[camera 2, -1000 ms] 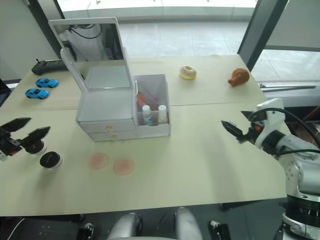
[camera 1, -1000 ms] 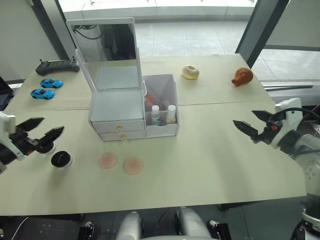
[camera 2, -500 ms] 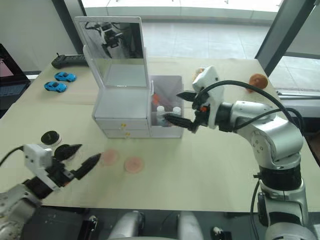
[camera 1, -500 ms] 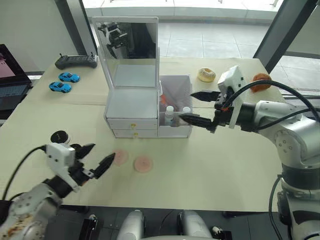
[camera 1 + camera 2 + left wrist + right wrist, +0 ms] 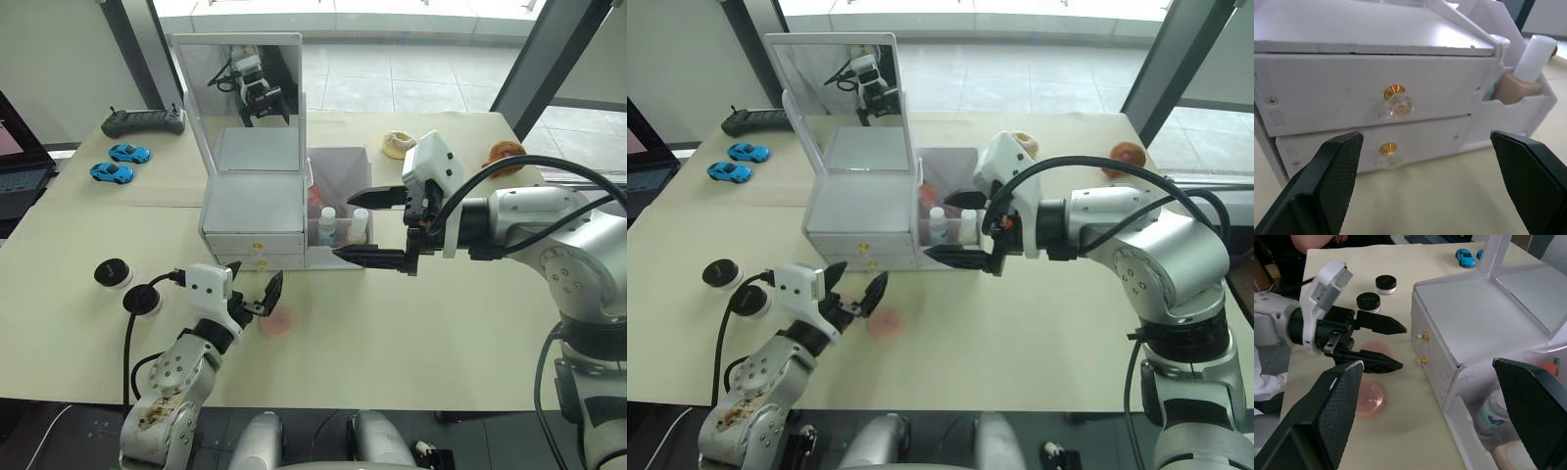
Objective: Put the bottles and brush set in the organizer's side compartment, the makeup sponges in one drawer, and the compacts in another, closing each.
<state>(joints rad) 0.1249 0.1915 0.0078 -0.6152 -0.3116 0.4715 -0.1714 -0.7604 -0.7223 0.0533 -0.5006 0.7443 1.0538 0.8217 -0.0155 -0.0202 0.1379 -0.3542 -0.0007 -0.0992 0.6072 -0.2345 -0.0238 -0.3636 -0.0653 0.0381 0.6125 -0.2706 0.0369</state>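
Observation:
The white organizer (image 5: 253,204) stands mid-table with its mirror lid up and both gold-knobbed drawers (image 5: 1393,93) closed. Its side compartment (image 5: 341,176) holds the clear bottle (image 5: 326,225), the beige bottle (image 5: 360,223) and the orange-handled brush set (image 5: 313,201). My right gripper (image 5: 345,224) hangs open just in front of that compartment. My left gripper (image 5: 263,294) is open, low in front of the drawers and pointing at them. One makeup sponge (image 5: 278,324) lies beside it; the other (image 5: 1380,346) is partly hidden behind its fingers. Two black compacts (image 5: 111,272) (image 5: 147,299) sit to the left.
A black game controller (image 5: 143,120) and two blue toy cars (image 5: 119,163) lie at the back left. A doughnut toy (image 5: 397,144) and a brown toy (image 5: 505,153) sit at the back right. A laptop (image 5: 15,147) stands off the left edge. Open tabletop lies in front.
Both arms have come in from the table's sides. The left gripper moved over the sponges up to the drawers. The right gripper reached the side compartment and is now higher than before.

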